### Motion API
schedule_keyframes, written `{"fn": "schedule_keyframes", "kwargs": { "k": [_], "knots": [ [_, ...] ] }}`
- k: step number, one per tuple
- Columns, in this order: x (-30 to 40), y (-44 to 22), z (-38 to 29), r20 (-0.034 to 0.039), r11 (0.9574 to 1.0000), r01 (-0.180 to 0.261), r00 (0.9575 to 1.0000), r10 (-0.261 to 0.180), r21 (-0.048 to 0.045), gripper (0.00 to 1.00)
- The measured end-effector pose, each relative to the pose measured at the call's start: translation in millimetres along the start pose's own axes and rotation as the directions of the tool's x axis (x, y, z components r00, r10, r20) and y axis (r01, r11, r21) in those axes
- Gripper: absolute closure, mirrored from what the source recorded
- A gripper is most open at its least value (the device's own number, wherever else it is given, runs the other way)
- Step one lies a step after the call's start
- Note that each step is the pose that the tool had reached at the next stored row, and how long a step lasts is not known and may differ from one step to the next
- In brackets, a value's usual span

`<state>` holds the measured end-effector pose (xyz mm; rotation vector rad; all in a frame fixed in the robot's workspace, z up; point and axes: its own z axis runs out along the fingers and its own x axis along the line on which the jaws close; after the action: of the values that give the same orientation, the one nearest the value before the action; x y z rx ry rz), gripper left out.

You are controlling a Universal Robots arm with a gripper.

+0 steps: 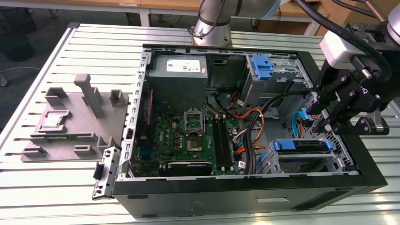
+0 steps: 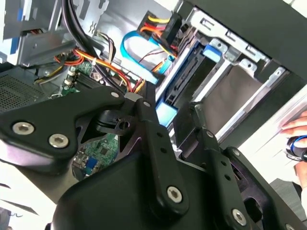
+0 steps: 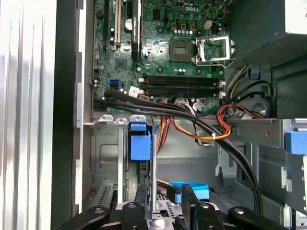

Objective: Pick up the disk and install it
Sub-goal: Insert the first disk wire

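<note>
One gripper: a black two-fingered gripper [image 1: 328, 123] is poised low over the drive corner of an open black computer case [image 1: 368, 173].
Jaws: apart. A gap shows between the fingers [image 2: 151, 139] in both wrist views, and nothing looks clamped.
Between the jaws: the pale blue end of the disk [image 2: 177, 81], a flat drive in blue plastic carrier rails, standing on edge. Contact with either finger: cannot tell.
Disk position: inside the grey metal drive cage [image 2: 230, 60] directly below the jaws. In the exterior view its blue upper edge [image 1: 300, 146] lies about level with the cage rim.
Progress: disk in the cage and not held, by my reading. The disk looks slid home or nearly so; full seating and cabling can't be confirmed.
Just beside the jaws: a light-blue flat cable loop [image 3: 192, 189], near enough to snag.
Further out: an orange, red and yellow wire bundle [image 3: 220, 129] and thick black cables [image 3: 192, 117] cross between the cage and the green motherboard [image 3: 168, 28].
Beyond: a second blue plastic bracket [image 1: 262, 65] on its own cage, then a large grey power-supply box [image 1: 181, 72].
Outside the case: a grey moulded fixture [image 1: 69, 117] on the slatted aluminium table [image 1: 62, 187], well apart from the jaws. A person's hand [image 2: 295, 139] is past the case wall.
</note>
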<state>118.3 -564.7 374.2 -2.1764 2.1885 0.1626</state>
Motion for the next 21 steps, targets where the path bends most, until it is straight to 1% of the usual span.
{"fn": "schedule_keyframes", "kwargs": {
  "k": [4, 8, 10, 12, 14, 17, 21],
  "knots": [
    [-1.5, -4.3, 4.0, -0.0002, 1.0000, 0.000, 1.0000, 0.000, 0.0000, 0.58],
    [-3.2, -5.4, 9.1, -0.0012, 1.0000, -0.001, 1.0000, 0.001, 0.0001, 0.58],
    [-5.2, -5.8, 11.8, -0.0024, 1.0000, -0.002, 1.0000, 0.002, 0.0002, 0.58],
    [-7.6, -6.0, 14.1, -0.0053, 1.0000, -0.002, 1.0000, 0.002, 0.0003, 0.58],
    [-8.5, -6.1, 14.8, -0.0108, 1.0000, -0.003, 0.9999, 0.003, 0.0004, 0.58],
    [-9.4, -6.4, 16.7, -0.0162, 1.0000, -0.004, 0.9999, 0.004, 0.0006, 0.58],
    [-9.7, -6.9, 19.5, -0.0201, 1.0000, -0.008, 0.9998, 0.008, 0.0010, 0.58]
  ]
}}
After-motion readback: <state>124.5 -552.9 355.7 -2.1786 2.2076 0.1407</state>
